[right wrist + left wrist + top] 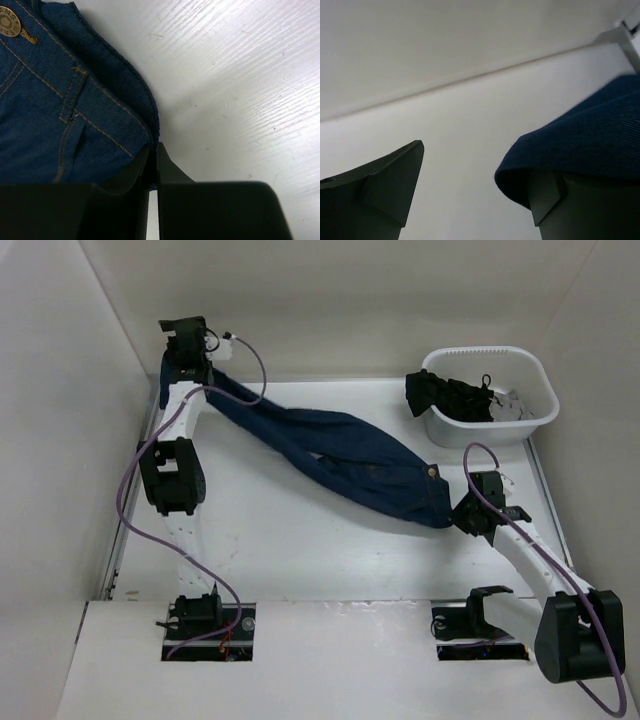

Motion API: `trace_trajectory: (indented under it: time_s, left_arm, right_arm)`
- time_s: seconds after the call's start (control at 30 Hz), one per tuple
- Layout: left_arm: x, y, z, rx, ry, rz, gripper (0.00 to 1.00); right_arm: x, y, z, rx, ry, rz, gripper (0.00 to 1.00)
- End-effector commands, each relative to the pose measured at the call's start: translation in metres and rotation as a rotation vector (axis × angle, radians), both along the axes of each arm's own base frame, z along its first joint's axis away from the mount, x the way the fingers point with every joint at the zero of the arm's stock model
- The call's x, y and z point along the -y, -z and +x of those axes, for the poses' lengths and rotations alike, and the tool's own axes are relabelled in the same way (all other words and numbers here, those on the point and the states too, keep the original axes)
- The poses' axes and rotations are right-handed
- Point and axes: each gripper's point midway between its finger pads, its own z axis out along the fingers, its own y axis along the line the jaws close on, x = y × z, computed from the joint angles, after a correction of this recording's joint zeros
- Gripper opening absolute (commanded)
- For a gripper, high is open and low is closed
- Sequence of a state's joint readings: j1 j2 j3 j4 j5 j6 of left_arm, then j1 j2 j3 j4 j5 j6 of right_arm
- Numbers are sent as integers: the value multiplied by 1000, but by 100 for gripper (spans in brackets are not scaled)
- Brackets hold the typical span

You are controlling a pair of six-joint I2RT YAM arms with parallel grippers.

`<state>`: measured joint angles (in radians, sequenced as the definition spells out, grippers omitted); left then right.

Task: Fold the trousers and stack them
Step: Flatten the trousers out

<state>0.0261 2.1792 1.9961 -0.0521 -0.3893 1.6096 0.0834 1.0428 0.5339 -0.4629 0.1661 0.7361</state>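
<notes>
The dark navy jeans (pixel 340 455) lie stretched in a twisted band across the table from far left to near right. My left gripper (pixel 188 358) is at the far left corner, raised; in the left wrist view it (pixel 475 165) is open, with the leg end of the jeans (pixel 590 130) draped over its right finger (pixel 555 200). My right gripper (pixel 462 515) is shut on the waistband edge of the jeans (pixel 60 100), its fingertips (pixel 154 147) pinching the cloth low over the table. A brass button (pixel 9 24) shows near the waistband.
A white basket (pixel 535 425) stands at the far right with black garments (pixel 455 395) hanging over its rim. White walls close in the table at the back and the left. Purple cables loop along both arms.
</notes>
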Motion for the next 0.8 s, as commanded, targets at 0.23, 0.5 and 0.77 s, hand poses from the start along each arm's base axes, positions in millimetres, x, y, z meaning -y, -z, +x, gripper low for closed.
trace_trajectory:
  time_s: [0.23,0.5,0.77]
  left_arm:
    - [14,48,-45,-287,131,-68,74]
    - [1,71,-71,-432,93,3,73]
    - [-36,13,-78,-269,41,-15,77]
  right_arm:
    - [-2,9,4,-19,-21,-16,0]
    - [-16,-7,17,53,-21,69,47]
    - [-32,-5,37,53,-15,157,30]
